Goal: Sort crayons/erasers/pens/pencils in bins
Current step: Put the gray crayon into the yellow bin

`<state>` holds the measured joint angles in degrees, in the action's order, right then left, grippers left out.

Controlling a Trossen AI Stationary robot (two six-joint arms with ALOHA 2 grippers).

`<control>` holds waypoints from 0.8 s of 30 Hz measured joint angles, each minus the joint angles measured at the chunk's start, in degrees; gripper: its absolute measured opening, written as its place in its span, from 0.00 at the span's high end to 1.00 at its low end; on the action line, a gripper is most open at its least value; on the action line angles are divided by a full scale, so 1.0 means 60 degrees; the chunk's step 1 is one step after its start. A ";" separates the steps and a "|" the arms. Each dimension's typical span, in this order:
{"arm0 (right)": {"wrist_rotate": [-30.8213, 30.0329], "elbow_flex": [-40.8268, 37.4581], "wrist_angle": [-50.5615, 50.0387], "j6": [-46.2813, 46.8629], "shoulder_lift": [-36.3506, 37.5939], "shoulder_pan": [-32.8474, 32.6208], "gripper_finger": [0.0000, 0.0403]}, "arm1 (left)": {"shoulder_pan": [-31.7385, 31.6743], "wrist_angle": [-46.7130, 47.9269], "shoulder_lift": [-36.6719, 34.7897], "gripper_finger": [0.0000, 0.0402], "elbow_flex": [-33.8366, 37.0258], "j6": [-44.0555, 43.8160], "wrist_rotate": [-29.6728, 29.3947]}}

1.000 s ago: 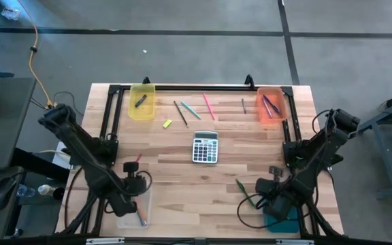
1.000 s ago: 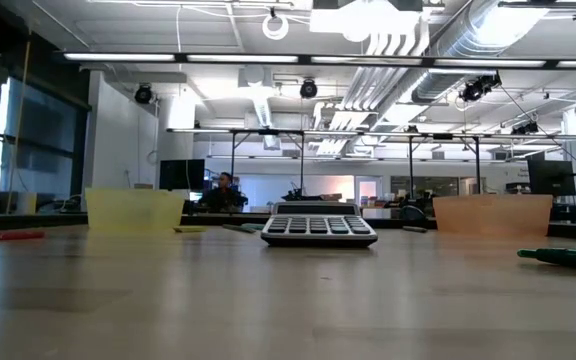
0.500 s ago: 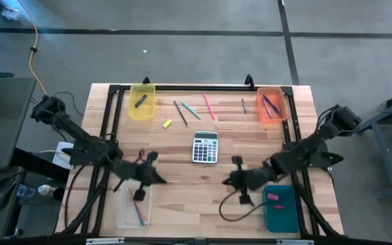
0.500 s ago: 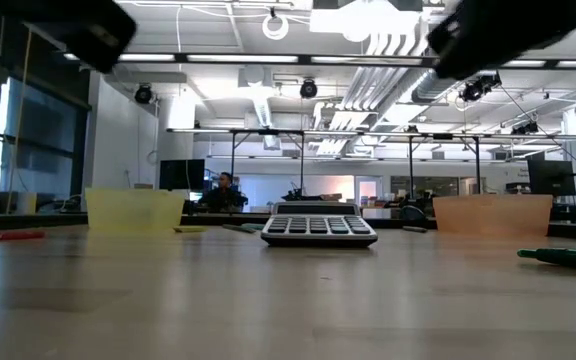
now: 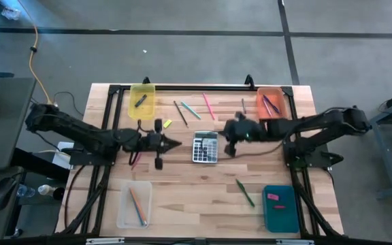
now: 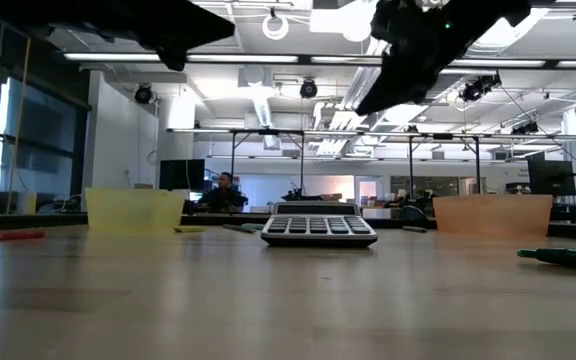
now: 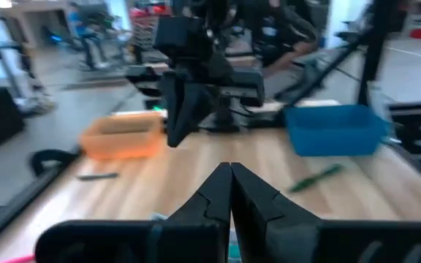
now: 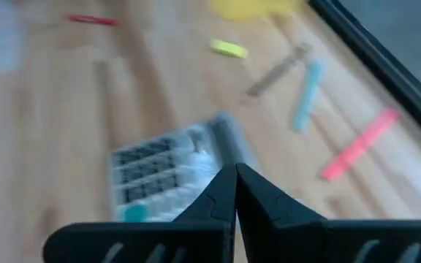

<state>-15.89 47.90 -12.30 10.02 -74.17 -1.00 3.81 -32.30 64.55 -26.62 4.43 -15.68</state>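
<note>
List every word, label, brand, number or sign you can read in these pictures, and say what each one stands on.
No text can be read in any view.
Grey calculator: its keys and display show, but their markings are too small and blurred to read.
Green pen lying on the wooden table: no legible print.
Translucent yellow bin, translucent orange bin, dark teal bin: no labels visible.

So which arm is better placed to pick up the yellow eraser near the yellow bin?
Probably the left. The left gripper hovers just below the yellow eraser, fingers shut and empty. The right gripper sits beyond the calculator, farther away.
</note>
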 joint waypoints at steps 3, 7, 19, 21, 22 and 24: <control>-0.0031 0.0411 -0.0889 0.0000 -0.0018 0.0836 1.00 | -0.0683 -0.0095 0.0000 1.00 0.0002 0.0162 0.0218; 0.0438 0.0725 -0.1416 0.0000 -0.0015 0.1805 1.00 | -0.1706 -0.0358 0.0007 1.00 0.0002 0.0451 0.1259; 0.1905 0.0737 -0.1278 -0.0284 -0.0038 0.3813 1.00 | -0.4250 -0.2310 0.0007 1.00 0.1198 -0.0132 0.2608; 0.2133 0.0742 -0.1137 -0.0263 -0.0132 0.4100 1.00 | -0.4499 -0.2972 0.0007 1.00 0.1637 -0.0349 0.2579; 0.2189 0.0742 -0.1129 -0.0255 -0.0185 0.4241 1.00 | -0.4601 -0.3203 0.0007 1.00 0.1831 -0.0388 0.2582; 0.2187 0.0742 -0.1100 -0.0238 -0.0362 0.4528 1.00 | -0.4772 -0.3545 0.0007 1.00 0.2120 -0.0415 0.2582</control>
<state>-2.76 52.36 -18.90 8.59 -76.34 26.17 -24.82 -53.57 64.60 -13.90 1.94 -0.19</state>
